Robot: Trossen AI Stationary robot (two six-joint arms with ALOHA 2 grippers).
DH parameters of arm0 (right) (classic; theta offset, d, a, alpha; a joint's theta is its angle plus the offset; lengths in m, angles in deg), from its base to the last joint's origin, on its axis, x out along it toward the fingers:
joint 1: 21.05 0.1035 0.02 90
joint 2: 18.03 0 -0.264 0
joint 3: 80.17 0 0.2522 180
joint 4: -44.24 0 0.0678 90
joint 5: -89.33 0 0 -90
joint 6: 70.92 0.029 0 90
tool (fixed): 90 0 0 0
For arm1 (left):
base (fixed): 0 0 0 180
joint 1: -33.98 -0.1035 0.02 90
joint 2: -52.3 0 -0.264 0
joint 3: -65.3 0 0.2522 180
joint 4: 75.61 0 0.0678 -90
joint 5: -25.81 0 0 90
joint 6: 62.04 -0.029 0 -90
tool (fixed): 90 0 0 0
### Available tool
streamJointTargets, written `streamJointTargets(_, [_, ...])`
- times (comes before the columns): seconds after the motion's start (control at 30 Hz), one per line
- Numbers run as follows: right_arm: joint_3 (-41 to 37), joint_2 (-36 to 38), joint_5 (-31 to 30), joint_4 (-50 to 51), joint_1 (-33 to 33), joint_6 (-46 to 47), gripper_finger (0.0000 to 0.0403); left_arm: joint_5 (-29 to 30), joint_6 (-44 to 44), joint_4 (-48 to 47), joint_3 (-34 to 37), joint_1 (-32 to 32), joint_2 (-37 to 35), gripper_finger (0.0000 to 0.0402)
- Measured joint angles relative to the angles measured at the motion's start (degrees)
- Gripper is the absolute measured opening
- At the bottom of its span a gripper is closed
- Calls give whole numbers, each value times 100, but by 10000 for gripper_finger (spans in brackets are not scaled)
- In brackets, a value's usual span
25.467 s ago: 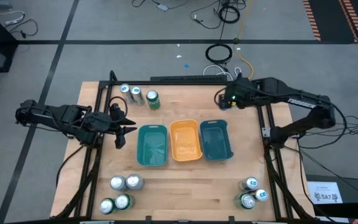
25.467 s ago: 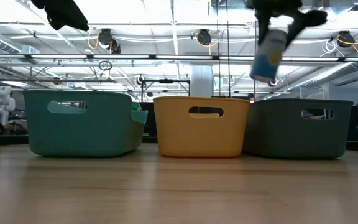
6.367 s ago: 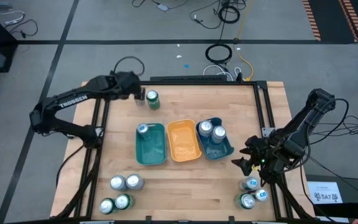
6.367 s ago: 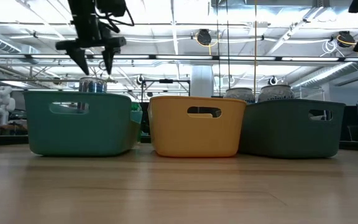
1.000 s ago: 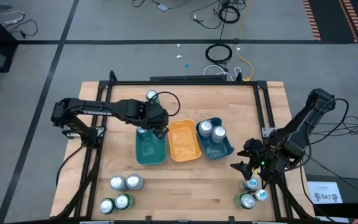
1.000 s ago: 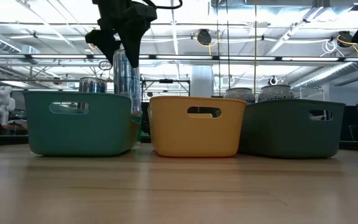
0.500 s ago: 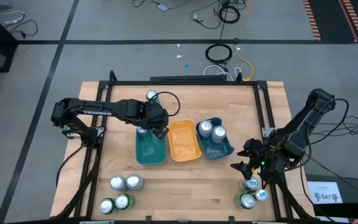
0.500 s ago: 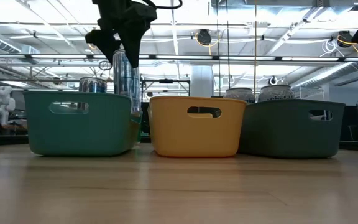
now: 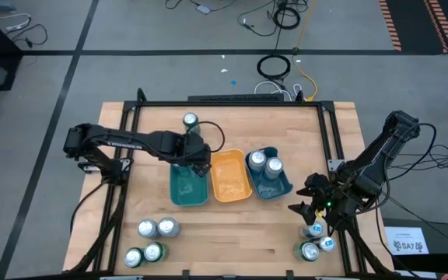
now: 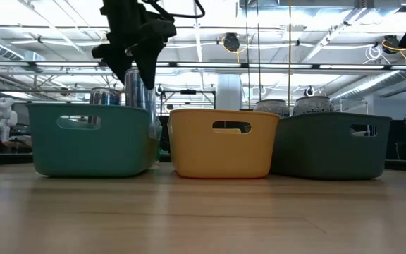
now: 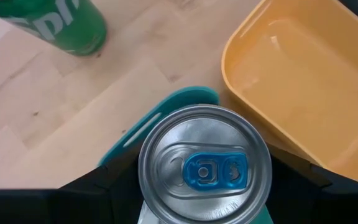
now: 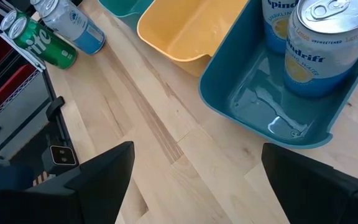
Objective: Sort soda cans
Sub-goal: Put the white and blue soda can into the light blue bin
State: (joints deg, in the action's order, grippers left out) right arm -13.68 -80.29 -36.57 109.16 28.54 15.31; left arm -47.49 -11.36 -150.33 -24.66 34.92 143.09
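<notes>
My left gripper (image 10: 134,74) hangs over the far end of the teal tray (image 9: 187,190), shut on a silver soda can (image 10: 137,92) whose top (image 11: 204,168) fills the left wrist view. A second can (image 10: 106,97) stands in the same tray. The blue tray (image 9: 280,183) holds two cans (image 9: 263,163). The yellow tray (image 9: 230,177) shows nothing inside. A green can (image 9: 190,121) stands on the table behind the trays. My right gripper (image 9: 309,207) is open near the table's right edge, with nothing between its fingers. My left gripper pinches the can between its two fingers, at opposite sides of the wall just under the top rim (image 11: 143,180). The fingers (image 10: 149,65) come from above, pointing down. The can is upright, its lower part inside the teal tray; whether it stands on the tray's floor is hidden.
Several cans (image 9: 155,228) stand at the near left corner and three cans (image 9: 315,243) at the near right, just below my right gripper. Bare wood lies between these groups, in front of the trays.
My left gripper has gone down and slightly toward the table's left edge with the can, which stays upright and now sits lower in the teal tray.
</notes>
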Motion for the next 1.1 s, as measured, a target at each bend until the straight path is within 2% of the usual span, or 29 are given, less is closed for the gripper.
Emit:
streamJointTargets(0.27, [0,0,0,4,0,0,345,-3,-61,231,234,-2,0,266])
streamJointTargets(0.63, [0,0,0,4,0,-2,345,-225,-1347,211,261,-5,0,266])
streamJointTargets(0.97, [0,0,0,-8,0,1,345,-140,-1399,258,267,-7,0,266])
streamJointTargets(1.1, [0,-1,0,-15,1,2,345,-95,-1355,499,471,-7,3,266])
